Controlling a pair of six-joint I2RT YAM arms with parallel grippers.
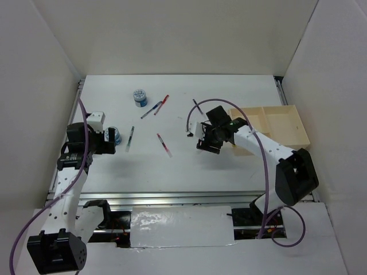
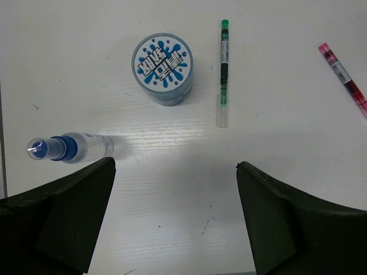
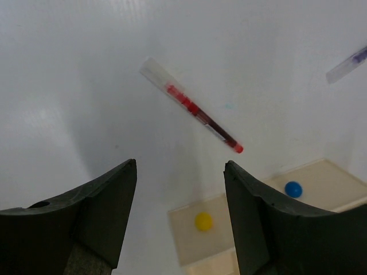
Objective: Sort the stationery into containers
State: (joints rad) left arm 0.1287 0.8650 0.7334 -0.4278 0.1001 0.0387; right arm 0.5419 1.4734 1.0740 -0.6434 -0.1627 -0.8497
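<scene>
Red pen [image 3: 192, 112] is lying loose on the table [image 1: 229, 166], just ahead of the right gripper [image 3: 179, 166], fingers partway open with nothing between them. That arm bends in from the right, past the beige tray [image 1: 284, 123]. Over on the left, the left gripper [image 2: 175, 165] points down at a slant, spread wide and empty, near a patterned roll [image 2: 163, 69] and a green pen [image 2: 223, 71].
</scene>
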